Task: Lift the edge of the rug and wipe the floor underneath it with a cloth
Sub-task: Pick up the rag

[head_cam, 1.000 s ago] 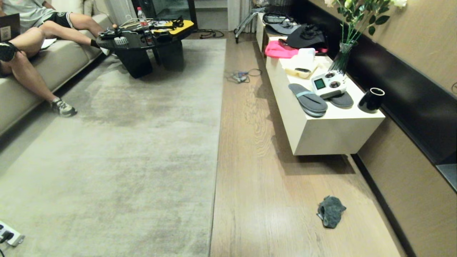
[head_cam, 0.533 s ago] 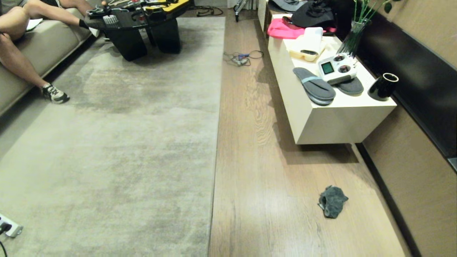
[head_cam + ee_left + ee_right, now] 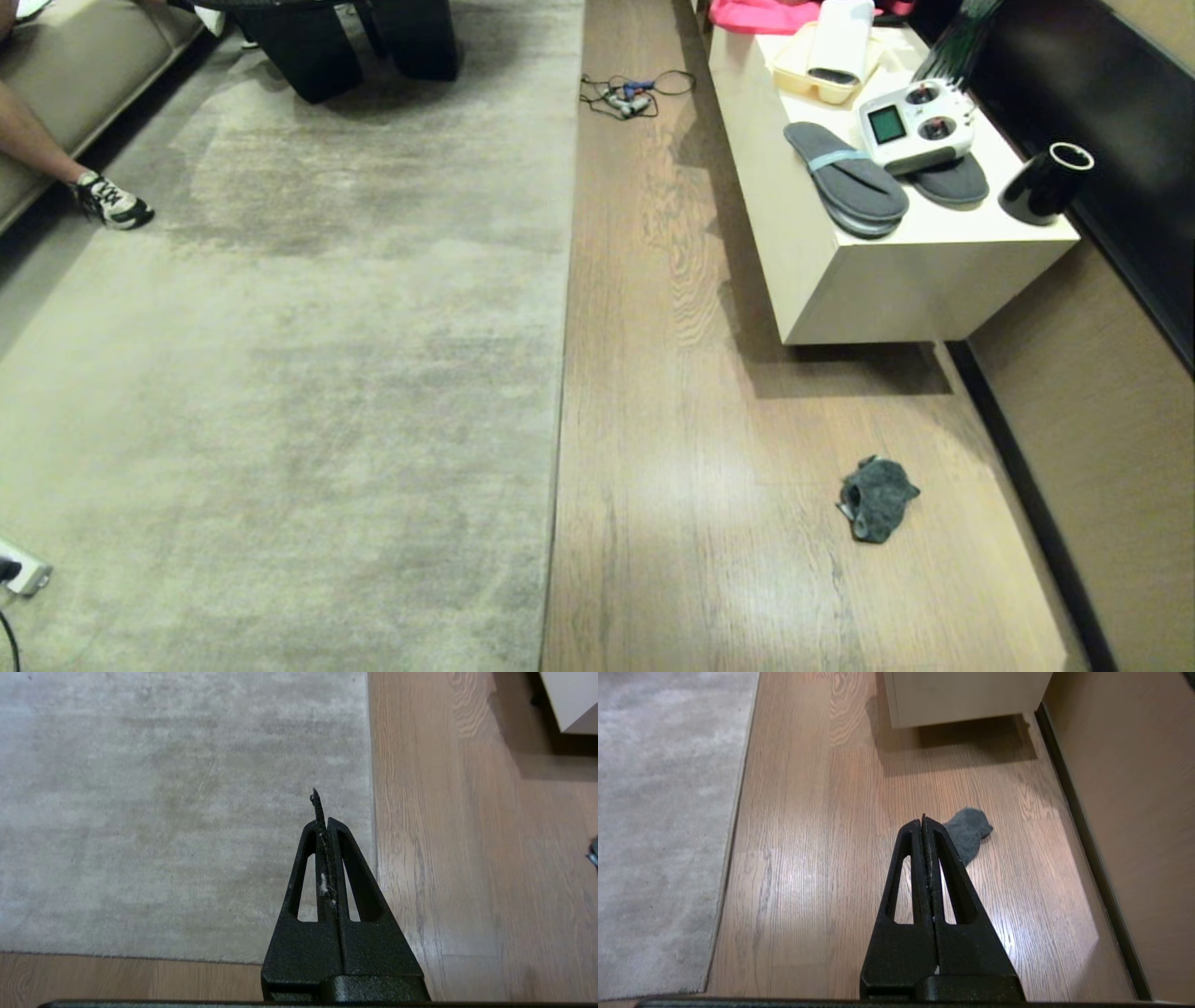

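Left end effector [image 3: 325,821] closed, empty; right end effector [image 3: 923,821] closed, empty.

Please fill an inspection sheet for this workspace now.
Surface: wood floor, bare beside the rug.
Job's things: rug edge flat; cloth crumpled on floor near the cabinet.
Clutter: slippers, controller, black cup on cabinet.
Grippers: left gripper shut above rug; right gripper shut above floor, near cloth.
Cables: tangle on floor; power strip on rug.
Surroundings: person's shoe, sofa.
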### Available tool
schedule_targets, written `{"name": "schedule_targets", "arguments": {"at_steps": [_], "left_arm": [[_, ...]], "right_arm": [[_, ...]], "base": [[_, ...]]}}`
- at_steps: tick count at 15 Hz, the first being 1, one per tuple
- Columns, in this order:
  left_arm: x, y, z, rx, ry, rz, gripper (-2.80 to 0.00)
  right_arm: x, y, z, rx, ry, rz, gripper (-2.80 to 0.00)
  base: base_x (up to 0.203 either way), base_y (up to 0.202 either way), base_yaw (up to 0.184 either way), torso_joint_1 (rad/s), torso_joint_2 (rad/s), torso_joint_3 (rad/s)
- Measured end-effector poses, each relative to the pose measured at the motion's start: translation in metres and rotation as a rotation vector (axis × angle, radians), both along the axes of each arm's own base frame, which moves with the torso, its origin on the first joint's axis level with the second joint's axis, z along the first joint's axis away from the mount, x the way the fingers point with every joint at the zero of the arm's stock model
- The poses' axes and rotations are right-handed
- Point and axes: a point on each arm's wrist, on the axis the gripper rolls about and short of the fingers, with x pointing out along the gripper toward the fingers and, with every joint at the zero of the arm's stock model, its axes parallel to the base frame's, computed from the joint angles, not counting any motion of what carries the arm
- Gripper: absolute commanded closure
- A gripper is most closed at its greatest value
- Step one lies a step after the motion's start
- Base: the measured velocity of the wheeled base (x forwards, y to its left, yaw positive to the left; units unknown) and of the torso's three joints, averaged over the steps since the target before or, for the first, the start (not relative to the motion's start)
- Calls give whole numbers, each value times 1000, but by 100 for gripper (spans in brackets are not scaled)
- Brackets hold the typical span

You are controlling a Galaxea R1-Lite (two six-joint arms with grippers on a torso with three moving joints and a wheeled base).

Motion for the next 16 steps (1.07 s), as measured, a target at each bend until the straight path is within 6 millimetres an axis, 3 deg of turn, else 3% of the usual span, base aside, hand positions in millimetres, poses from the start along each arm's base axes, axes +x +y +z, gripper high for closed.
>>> {"name": "schedule_targets", "arguments": {"at_steps": [16], "left_arm": [[0,0,0,-1,0,0,0]], "right_arm": [[0,0,0,0,0,0,0]], "base": [[0,0,0,1,4,-197]]}}
